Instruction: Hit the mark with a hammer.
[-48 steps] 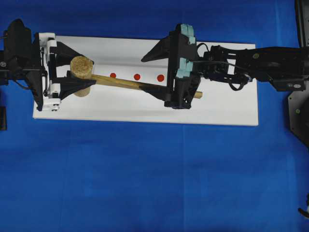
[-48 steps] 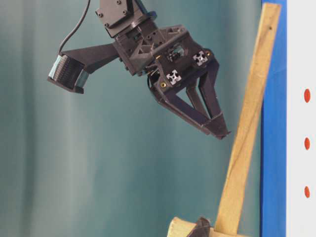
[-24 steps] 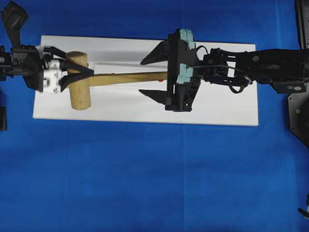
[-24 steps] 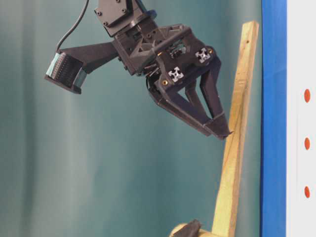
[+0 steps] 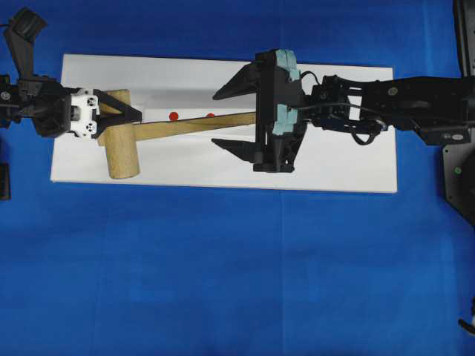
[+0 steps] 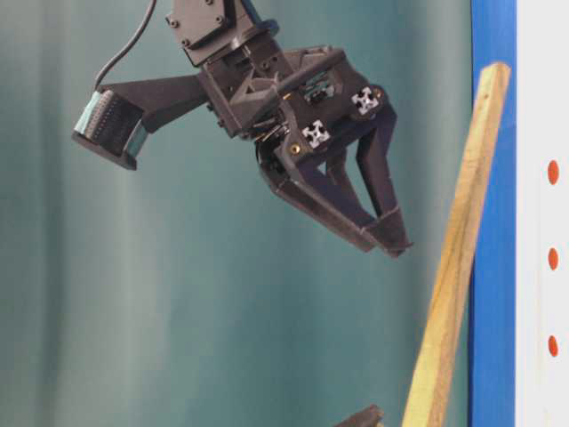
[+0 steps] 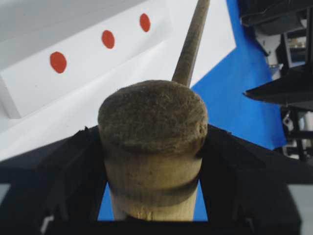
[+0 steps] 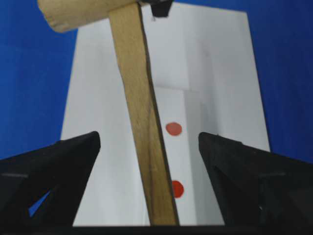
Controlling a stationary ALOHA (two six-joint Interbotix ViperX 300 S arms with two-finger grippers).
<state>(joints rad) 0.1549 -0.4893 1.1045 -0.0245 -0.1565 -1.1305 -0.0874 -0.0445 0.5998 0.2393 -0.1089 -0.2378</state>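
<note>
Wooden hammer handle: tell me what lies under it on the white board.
Under the long flat wooden hammer handle the white rectangular board shows two round red dots beside its edge. A third dot, visible from the left wrist camera, is covered overhead.

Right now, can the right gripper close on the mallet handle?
Not yet. The right gripper is wide open with the mallet handle running below its fingertips, not yet between them. The left gripper holds the head.
</note>
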